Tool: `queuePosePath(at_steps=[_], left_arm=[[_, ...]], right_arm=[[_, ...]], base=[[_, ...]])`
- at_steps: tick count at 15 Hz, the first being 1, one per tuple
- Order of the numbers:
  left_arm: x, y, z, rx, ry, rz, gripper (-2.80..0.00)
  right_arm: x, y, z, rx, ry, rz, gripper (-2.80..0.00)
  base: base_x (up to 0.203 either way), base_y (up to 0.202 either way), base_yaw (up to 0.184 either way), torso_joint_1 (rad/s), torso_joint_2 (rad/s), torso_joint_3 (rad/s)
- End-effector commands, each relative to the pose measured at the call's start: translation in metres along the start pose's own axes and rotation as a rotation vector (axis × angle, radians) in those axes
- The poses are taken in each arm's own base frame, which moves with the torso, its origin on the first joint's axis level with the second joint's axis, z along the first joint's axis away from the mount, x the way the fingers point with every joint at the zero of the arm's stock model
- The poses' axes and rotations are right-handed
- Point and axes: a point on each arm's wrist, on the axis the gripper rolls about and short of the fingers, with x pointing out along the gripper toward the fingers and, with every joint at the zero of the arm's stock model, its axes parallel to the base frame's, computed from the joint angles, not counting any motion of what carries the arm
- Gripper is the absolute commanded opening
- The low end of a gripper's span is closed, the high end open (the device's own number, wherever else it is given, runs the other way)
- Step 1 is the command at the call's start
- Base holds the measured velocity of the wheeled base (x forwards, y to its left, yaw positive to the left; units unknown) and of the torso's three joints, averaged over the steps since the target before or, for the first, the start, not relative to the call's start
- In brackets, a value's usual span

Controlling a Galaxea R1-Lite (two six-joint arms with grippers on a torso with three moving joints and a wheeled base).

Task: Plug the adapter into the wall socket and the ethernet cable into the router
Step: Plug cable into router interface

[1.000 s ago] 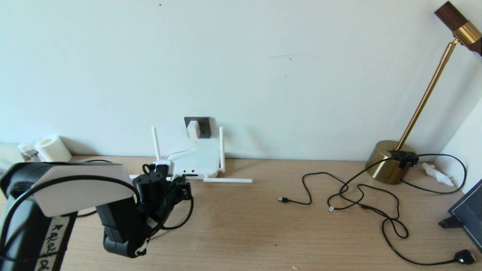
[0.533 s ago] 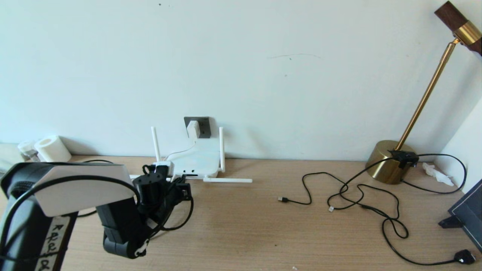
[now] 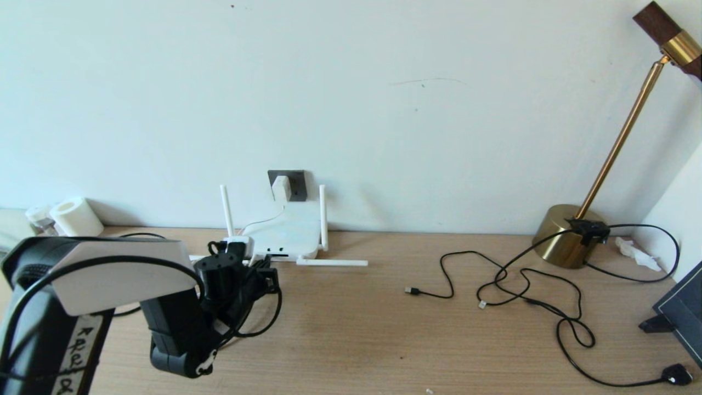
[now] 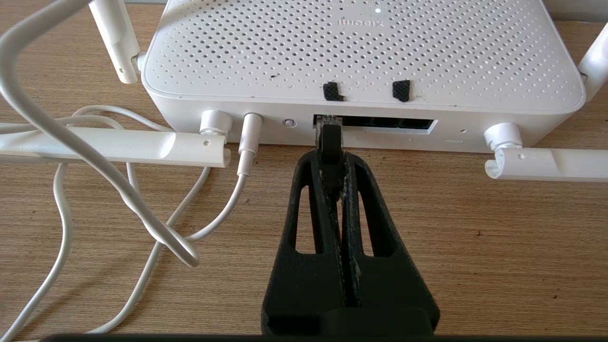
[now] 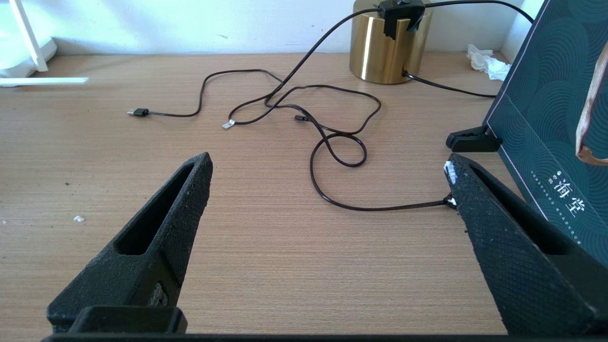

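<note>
The white router (image 3: 288, 237) (image 4: 361, 52) lies flat against the wall, two antennas upright and two folded onto the desk. Above it the white adapter (image 3: 282, 187) sits in the dark grey wall socket (image 3: 296, 183), its thin white cord (image 4: 223, 199) running into the router's front edge. My left gripper (image 3: 269, 274) (image 4: 331, 161) is shut on the ethernet cable (image 4: 330, 142), gripping the black boot. The clear plug tip sits at the mouth of the leftmost dark port (image 4: 375, 123). My right gripper (image 5: 327, 175) hangs open over bare desk, out of the head view.
A brass lamp (image 3: 570, 233) stands at the back right with thin black cables (image 3: 526, 285) trailing over the desk to a black plug (image 3: 675, 374). A dark green box (image 5: 555, 118) stands at the right edge. A paper roll (image 3: 75, 216) sits at the back left.
The left arm has barely shifted, holding the cable plug at the router's front edge. Nothing else has moved.
</note>
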Motion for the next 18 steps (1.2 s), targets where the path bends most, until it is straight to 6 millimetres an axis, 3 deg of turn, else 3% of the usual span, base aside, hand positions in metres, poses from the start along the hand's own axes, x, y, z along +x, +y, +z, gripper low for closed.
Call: queuePosePath(at_steps=[1, 18], left_arm=[[-0.0001, -0.0007, 0.0011, -0.002, -0.009, 0.0, -2.8], [-0.0015, -0.0016, 0.0039, -0.001, -0.016, -0.001, -2.8]], right_arm=[[0.0001, 0.0, 0.0001, 0.0, 0.001, 0.0, 0.0], [0.0001, 0.0, 0.0001, 0.0, 0.001, 0.0, 0.0]], base=[[0.0, 0.0, 0.0, 0.0, 0.0, 0.0], [0.0, 0.0, 0.0, 0.0, 0.0, 0.0]])
